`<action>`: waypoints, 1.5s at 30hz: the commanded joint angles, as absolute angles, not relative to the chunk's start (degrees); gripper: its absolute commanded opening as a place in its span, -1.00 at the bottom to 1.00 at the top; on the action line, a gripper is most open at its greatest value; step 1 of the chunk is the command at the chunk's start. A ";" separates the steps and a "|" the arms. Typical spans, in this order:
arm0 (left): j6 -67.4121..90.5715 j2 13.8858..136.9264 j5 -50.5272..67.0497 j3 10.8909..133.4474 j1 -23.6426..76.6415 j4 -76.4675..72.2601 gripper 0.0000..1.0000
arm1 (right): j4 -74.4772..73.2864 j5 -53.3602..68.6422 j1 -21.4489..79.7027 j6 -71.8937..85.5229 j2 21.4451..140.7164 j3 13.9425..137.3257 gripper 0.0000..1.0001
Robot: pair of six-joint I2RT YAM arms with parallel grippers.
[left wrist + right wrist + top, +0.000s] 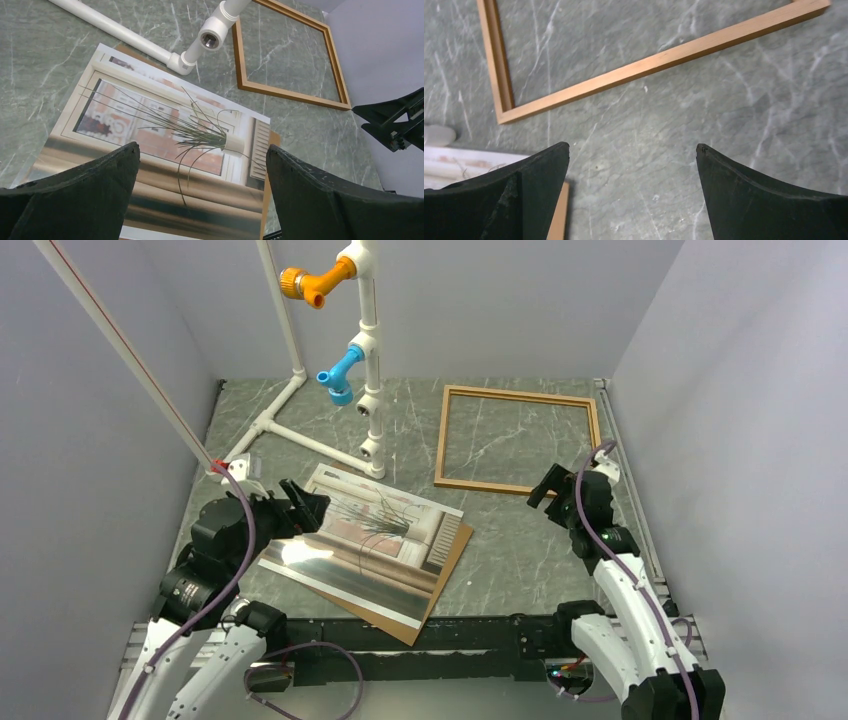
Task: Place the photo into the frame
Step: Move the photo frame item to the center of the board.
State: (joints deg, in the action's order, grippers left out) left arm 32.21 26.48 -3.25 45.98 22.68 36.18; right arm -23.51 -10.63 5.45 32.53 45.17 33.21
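Left pincer (303, 508), nearest on the left side, stands with its two black fingers spread wide and nothing between them. It hangs over the left edge of the photo (372, 540). Seen from its own wrist camera, the print fills the gap between the fingers, but the tips are well above the paper.

Right pincer (545, 490), on the right side, is likewise spread wide and empty. It is poised over bare table (510, 560), just on the near side of the frame's near rail.

Between the two arms, left of centre, the photo lies face up. It is a glossy print of a spiky plant in a pale pot before a window. It rests on a brown backing board (455, 552), which shows along the print's right and near edges. Both lie askew to the table's sides.

Farther back and to the right, the frame (490, 485) lies flat, a thin light-brown wooden rectangle. It is apart from the photo, and the grey-green marbled tabletop shows through it.

Behind the photo, a white pipe stand (372, 360) rises from the table. It carries a blue fitting (340, 375) and, higher up, an orange fitting (308, 283).
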 commanded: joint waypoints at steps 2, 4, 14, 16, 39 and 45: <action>31.96 27.56 -1.30 46.02 22.53 33.68 0.98 | -20.76 -3.40 5.45 30.23 45.66 33.39 1.00; 30.88 28.53 0.22 46.41 22.59 33.14 0.98 | -22.35 -4.50 5.43 28.61 46.93 34.60 1.00; 27.87 40.03 12.48 49.92 23.44 32.11 0.98 | -24.33 -2.77 5.70 24.82 59.12 40.83 1.00; 27.16 41.34 11.17 51.29 24.56 33.89 0.98 | -24.38 -1.65 6.58 24.39 62.24 42.21 0.99; 31.64 36.23 16.00 55.28 26.54 29.24 0.98 | -21.25 8.17 26.34 40.01 73.18 34.45 0.99; 31.67 36.35 15.54 56.02 26.54 30.66 0.98 | -19.30 11.40 28.10 42.21 73.87 33.63 0.99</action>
